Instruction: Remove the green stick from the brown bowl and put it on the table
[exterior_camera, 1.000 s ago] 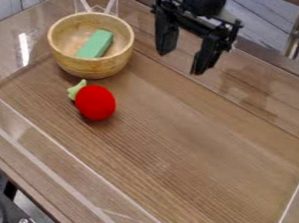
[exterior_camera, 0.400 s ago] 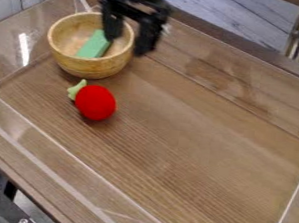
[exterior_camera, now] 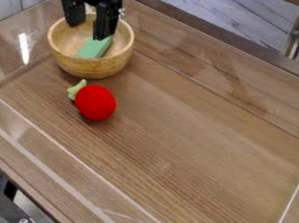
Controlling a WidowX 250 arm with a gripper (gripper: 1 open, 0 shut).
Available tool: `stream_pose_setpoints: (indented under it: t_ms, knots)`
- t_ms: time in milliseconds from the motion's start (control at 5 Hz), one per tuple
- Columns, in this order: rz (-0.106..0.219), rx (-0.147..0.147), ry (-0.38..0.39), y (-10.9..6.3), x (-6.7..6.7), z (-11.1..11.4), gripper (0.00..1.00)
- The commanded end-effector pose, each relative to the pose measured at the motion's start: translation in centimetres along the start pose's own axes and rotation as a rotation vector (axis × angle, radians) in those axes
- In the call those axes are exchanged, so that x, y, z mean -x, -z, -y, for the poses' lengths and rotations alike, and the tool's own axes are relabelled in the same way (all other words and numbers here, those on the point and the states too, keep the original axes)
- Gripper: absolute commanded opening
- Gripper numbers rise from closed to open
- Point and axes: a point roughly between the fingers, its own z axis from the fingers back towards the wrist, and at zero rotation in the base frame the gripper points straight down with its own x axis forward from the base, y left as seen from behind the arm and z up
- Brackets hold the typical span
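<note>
Camera view showed the wood-grain surface (exterior_camera: 203,139) bare across its middle, with the brown bowl (exterior_camera: 89,49) near its far left corner and a red strawberry toy (exterior_camera: 94,102) just in front of it. Inside the bowl the green stick (exterior_camera: 95,46) lay tilted against the inner wall, and the gripper (exterior_camera: 90,19) hung above it, jaws released and empty. To grasp well, the jaws probably needed to straddle the stick's narrow sides and descend inside the rim without touching it.

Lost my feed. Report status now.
Gripper open, above brown bowl. Green stick in bowl, not gripped. Red toy sits clear.
</note>
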Motion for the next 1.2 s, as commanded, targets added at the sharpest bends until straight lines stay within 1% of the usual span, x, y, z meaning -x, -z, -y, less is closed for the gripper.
stream_pose_setpoints:
  t_ms: [0,400,1000]
  knots:
    - [0.064,-0.027,-0.002,-0.8,-1.4,-1.2,1.0]
    - [0.075,-0.015,-0.013,0.8,-2.8,-2.3,1.0]
    - [0.089,-0.009,-0.034,2.7,-4.6,-3.6,1.0]
